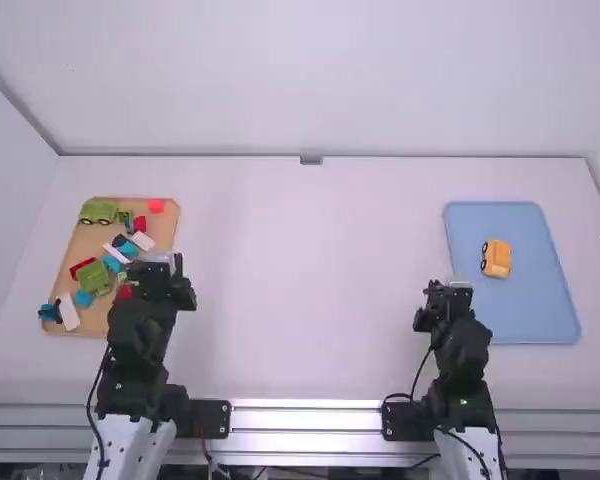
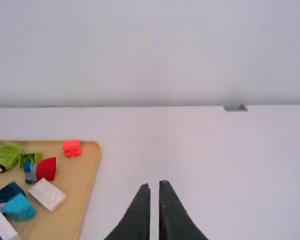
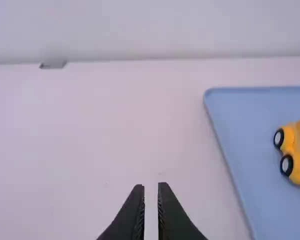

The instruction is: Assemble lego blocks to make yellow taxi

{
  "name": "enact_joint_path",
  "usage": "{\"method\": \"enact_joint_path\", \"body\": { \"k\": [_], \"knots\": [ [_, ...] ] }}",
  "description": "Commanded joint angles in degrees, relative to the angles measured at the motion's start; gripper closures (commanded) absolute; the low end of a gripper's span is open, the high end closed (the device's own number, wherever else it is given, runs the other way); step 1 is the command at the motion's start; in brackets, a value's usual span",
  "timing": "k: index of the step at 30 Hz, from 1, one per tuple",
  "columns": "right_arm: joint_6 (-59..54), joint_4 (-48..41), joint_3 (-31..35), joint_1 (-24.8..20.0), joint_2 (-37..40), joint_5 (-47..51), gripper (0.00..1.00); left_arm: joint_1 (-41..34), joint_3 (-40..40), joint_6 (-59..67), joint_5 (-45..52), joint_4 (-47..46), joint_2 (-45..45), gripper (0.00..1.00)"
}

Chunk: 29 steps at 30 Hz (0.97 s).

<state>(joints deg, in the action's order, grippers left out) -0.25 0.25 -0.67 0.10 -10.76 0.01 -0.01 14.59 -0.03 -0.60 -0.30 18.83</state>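
Left gripper: beside the tan tray, fingers closed, nothing between them. Right gripper: near the blue tray, fingers slightly parted and empty. Yellow vehicle: inside the blue tray, on the bench, two black wheels visible toward the bench's middle. Tan tray: assorted blocks, including a red block, a white block and a green vehicle.
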Motion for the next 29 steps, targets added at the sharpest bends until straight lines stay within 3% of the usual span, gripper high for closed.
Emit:
{"method": "enact_joint_path", "body": {
  "k": [1,15,29],
  "knots": [
    [0.3,-0.3,0.7,-0.1,2.3,0.0,0.97,0.0,-2.6,0.0,0.6,0.3,-2.9,1.0],
    [0.3,-0.3,0.7,-0.1,10.8,0.0,1.0,0.0,-13.8,0.0,0.6,0.3,-14.1,1.0],
    [0.3,-0.3,0.7,-0.1,10.8,0.0,1.0,0.0,-14.6,0.0,0.6,0.3,-18.8,1.0]
  ]
}}
